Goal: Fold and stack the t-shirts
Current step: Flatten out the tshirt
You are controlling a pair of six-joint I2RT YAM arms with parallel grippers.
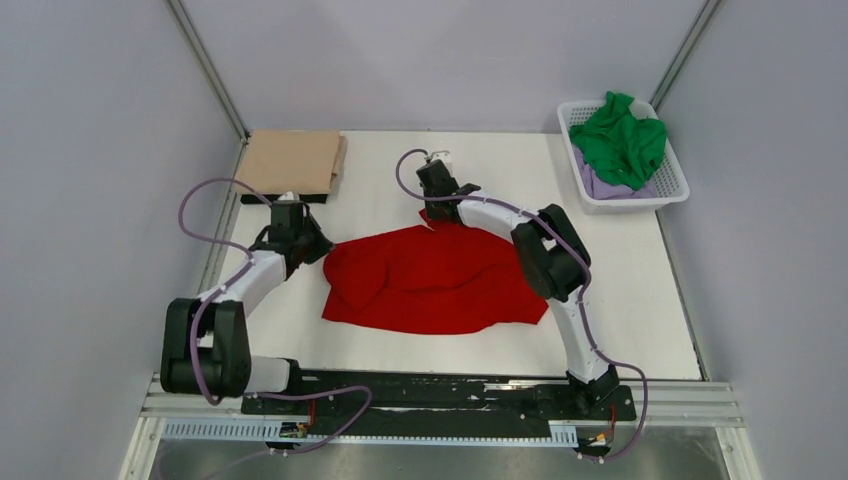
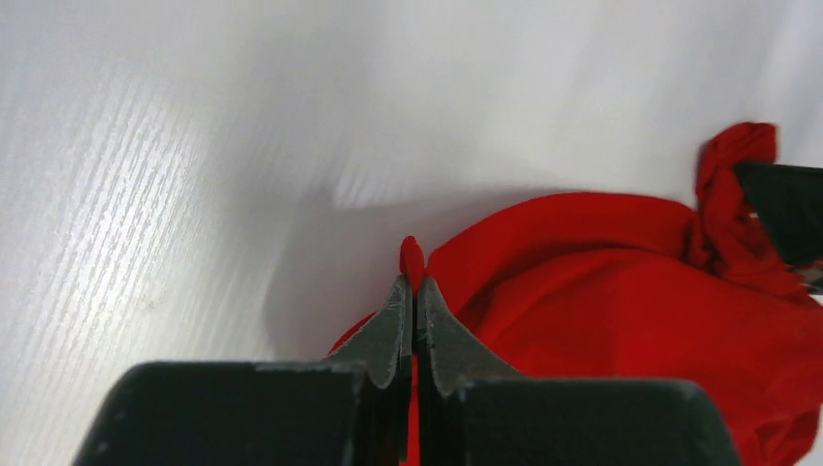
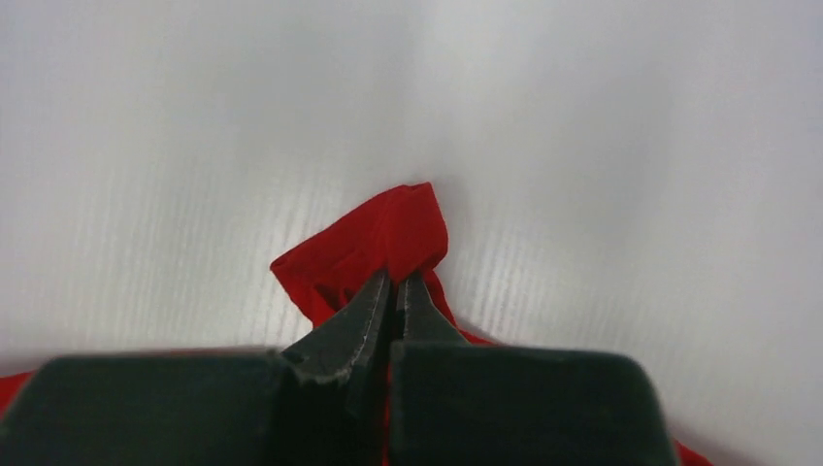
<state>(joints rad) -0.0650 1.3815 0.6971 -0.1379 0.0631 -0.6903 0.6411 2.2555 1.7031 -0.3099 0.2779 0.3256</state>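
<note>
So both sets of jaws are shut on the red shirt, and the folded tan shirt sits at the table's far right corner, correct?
Not quite: the folded tan shirt sits at the far left corner, as the top view shows. Both sets of jaws are indeed shut on the red shirt.

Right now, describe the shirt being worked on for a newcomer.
At the middle of the white table, the red t-shirt lies crumpled, left gripper and right gripper pinching it. Only it is red: tan shirt folded far left, green shirt and lilac shirt in the basket.
</note>
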